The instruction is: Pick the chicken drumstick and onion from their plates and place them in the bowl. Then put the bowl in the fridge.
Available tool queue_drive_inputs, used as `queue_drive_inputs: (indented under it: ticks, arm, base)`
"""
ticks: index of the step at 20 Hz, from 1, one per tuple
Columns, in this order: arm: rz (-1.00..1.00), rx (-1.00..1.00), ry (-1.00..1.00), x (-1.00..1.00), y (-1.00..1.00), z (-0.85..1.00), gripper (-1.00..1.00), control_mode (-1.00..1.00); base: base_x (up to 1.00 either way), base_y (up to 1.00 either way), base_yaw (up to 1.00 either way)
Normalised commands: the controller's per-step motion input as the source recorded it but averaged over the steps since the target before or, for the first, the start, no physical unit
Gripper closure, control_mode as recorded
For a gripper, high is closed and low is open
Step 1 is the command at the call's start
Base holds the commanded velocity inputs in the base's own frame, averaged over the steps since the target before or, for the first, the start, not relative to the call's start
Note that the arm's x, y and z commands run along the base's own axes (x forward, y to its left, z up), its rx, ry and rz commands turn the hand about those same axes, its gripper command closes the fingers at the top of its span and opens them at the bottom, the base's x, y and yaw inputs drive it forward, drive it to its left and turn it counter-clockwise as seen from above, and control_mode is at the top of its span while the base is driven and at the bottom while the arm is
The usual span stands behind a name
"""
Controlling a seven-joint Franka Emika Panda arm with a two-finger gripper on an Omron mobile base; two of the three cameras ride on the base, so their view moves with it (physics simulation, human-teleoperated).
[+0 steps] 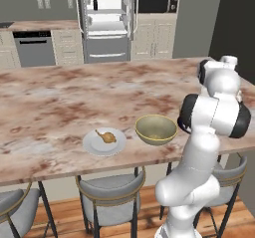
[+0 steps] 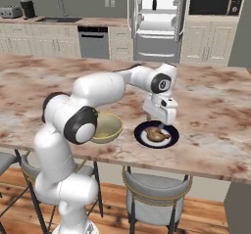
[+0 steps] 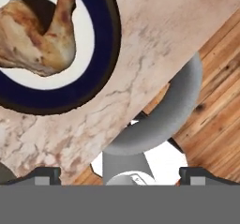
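Two dark fingertips [image 3: 47, 175] stand wide apart at the bottom of the hand view with nothing between them, so the gripper [image 2: 158, 122] is released and holds nothing. In the right base view it hangs pointing down just above a dark-blue-rimmed plate [image 2: 141, 136], close over the far edge of the golden-brown lump lying on it, the chicken drumstick. I cannot tell whether the fingers touch the chicken drumstick. In the hand view the chicken drumstick sits on the plate's white middle, with the blue rim [image 3: 105, 59] curving round it.

The bowl [image 2: 109, 128], olive-tan with a pale inside, stands on the counter [image 1: 60, 97] near its front edge. The blue-rimmed plate is just beside the bowl on its right, apart from it. On the bowl's other side, also just beside it and not touching, lies a plain white plate [image 1: 92, 146] carrying the onion, its thin stem end pointing away from the bowl [image 1: 156, 130]. The bowl looks empty in the left base view.

Under the counter edge, below the bowl, stand grey stools [image 1: 112, 192] on a wooden floor [image 3: 220, 92]. Well beyond the bowl, against the back wall, the fridge [image 1: 107, 23] has both doors swung open, showing white shelves. A grey dishwasher [image 1: 34, 48] is set in the cabinets, farther left than the bowl.
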Motion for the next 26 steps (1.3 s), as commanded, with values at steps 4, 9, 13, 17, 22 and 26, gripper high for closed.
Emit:
queue_drive_inputs:
  ticks: [4, 9, 13, 17, 22, 26]
  arm:
    - [-0.15, 0.03, 0.1, 0.32, -0.27, -0.22, -1.0, -1.0]
    - [-0.14, 0.09, 0.03, 0.3, -0.25, -0.2, -1.0, -1.0]
    - [-0.13, 0.05, 0.0, 0.3, -0.07, -0.26, -1.0, -1.0]
    - [-0.12, 0.0, 0.0, 0.31, -0.05, -0.3, -1.0, -1.0]
    - [-0.13, -0.01, 0.0, 0.32, -0.02, -0.31, -1.0, -1.0]
    - [-0.02, -0.06, -0.06, 0.14, -0.03, -0.39, -1.0, -1.0]
  base:
    - [0.0, 0.0, 0.0]
    - [0.0, 0.0, 0.0]
    - [0.0, 0.0, 0.0]
    - [0.0, 0.0, 0.0]
    - [0.0, 0.0, 0.0]
    - [0.0, 0.0, 0.0]
